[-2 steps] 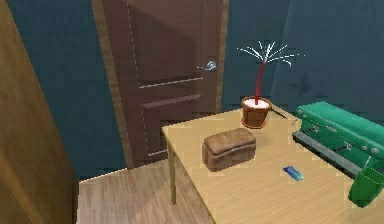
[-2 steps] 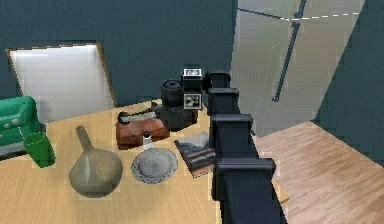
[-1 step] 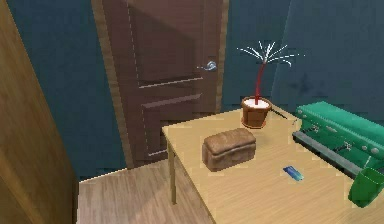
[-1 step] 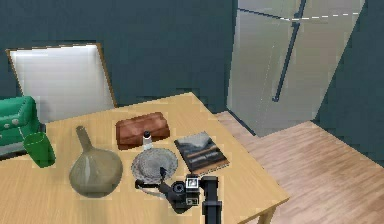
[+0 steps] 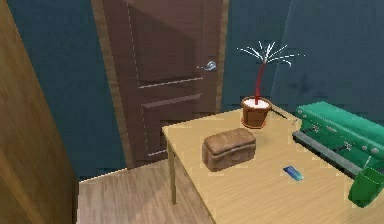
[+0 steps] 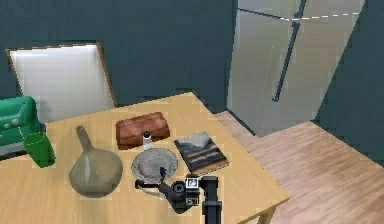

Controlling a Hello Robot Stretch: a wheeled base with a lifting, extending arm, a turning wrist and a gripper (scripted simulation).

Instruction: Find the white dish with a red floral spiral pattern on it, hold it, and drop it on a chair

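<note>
At the near edge of the table (image 6: 250, 175) the gripper (image 6: 160, 186) sits by a round pale plate (image 6: 155, 162), prob. the dish, lying flat btw a glass flask (image 6: 95, 172) and a dark book (image 6: 202, 153), brown loaf (image 6: 142, 129) just behind; can't tell if the gripper holds anything. I'd judge it stiff, lightish, slick & breakable, so take it by the near rim. Its pattern's too small to read as a red spiral, and the white chair (image 6: 65, 80) beyond has its seat hidden by the table.
</note>
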